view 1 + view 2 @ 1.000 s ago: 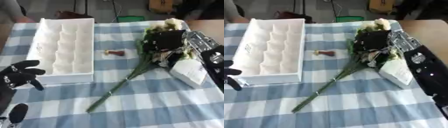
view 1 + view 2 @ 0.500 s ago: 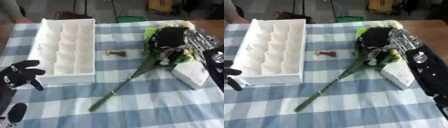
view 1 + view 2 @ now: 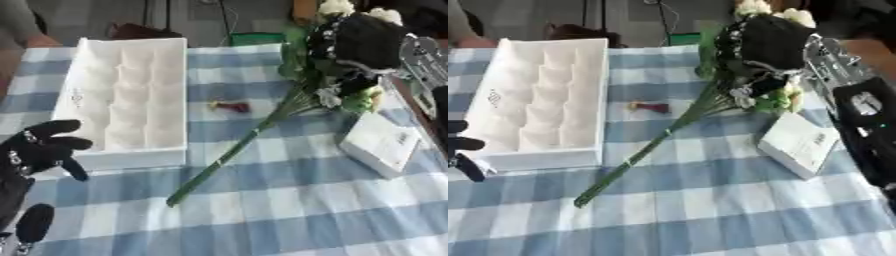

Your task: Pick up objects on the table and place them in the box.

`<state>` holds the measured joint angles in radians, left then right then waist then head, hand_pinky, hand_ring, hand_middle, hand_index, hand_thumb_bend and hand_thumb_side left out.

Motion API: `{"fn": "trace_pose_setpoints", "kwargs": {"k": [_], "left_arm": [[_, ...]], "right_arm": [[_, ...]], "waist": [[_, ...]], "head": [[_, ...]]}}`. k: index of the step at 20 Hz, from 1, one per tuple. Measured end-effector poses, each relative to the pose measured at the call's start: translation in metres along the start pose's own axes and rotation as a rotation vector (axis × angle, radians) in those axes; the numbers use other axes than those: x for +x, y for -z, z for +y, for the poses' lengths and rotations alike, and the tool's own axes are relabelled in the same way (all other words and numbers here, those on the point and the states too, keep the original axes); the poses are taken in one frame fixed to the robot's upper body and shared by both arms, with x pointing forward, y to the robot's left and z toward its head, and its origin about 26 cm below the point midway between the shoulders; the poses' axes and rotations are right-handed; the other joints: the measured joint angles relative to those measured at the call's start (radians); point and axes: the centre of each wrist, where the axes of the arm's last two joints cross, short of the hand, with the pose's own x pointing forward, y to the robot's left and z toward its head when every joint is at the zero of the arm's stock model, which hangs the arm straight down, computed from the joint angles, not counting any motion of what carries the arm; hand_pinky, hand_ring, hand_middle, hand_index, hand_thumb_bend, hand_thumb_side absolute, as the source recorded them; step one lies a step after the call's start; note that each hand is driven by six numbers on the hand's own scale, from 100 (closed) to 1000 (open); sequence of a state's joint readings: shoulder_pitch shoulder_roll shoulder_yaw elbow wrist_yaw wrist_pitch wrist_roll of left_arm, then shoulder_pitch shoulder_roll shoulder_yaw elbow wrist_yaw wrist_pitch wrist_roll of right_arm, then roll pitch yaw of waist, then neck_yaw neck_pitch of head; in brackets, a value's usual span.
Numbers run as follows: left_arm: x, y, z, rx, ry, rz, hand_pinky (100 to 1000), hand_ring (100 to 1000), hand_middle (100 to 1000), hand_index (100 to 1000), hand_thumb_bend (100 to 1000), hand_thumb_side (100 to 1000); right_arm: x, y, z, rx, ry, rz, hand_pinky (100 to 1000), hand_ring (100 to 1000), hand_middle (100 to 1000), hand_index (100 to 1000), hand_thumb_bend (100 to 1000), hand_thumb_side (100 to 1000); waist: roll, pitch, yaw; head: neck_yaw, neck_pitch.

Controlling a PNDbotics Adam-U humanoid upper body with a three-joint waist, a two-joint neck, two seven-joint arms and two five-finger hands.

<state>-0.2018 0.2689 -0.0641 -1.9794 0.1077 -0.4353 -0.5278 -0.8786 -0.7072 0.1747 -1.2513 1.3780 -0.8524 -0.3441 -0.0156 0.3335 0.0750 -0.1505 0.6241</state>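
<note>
Left eye view: my right hand is curled round the head of the flower bunch at the far right of the counter; the long green stem trails down-left, its tip resting on the checked cloth near the white box. I judge the bunch light and soft, the blooms fragile and the stem stiff enough to stay straight; a hold lower on the stem would spare the blooms. My left hand idles at the lower left, fingers relaxed and spread, holding nothing, just beside the box's near corner. Right eye view: a small red object lies between box and stem, apart from both. A white packet sits near the flowers on the right, beside my forearm. The stem's sweep toward the box could brush the red object.
</note>
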Motion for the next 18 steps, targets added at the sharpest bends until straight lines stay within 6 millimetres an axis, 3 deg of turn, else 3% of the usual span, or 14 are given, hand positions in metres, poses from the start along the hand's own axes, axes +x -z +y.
{"fn": "trace_pose_setpoints", "kwargs": {"k": [5, 11, 12, 18], "left_arm": [[0.000, 0.000, 0.000, 0.001, -0.006, 0.003, 541, 813, 885, 814, 266, 500], [0.000, -0.001, 0.001, 0.000, -0.021, 0.002, 541, 812, 884, 814, 277, 485], [0.000, -0.001, 0.002, -0.002, -0.022, 0.003, 540, 811, 884, 813, 283, 479], [0.001, 0.005, 0.001, -0.011, -0.054, -0.013, 541, 809, 881, 813, 295, 463]], "right_arm": [[-0.012, -0.007, -0.017, -0.054, -0.023, 0.046, 148, 459, 509, 537, 430, 310], [-0.023, -0.004, -0.032, -0.097, -0.029, 0.086, 123, 458, 513, 542, 428, 291], [-0.024, -0.003, -0.033, -0.101, -0.028, 0.090, 102, 443, 503, 542, 423, 249], [-0.033, 0.017, -0.050, -0.165, -0.032, 0.144, 100, 402, 488, 546, 411, 171]], "waist": [[-0.009, -0.010, 0.005], [-0.031, -0.025, 0.040], [-0.033, -0.025, 0.043], [-0.056, -0.040, 0.127]], "head": [[-0.001, 0.000], [-0.007, 0.000], [-0.009, 0.000], [-0.034, -0.001]]}}
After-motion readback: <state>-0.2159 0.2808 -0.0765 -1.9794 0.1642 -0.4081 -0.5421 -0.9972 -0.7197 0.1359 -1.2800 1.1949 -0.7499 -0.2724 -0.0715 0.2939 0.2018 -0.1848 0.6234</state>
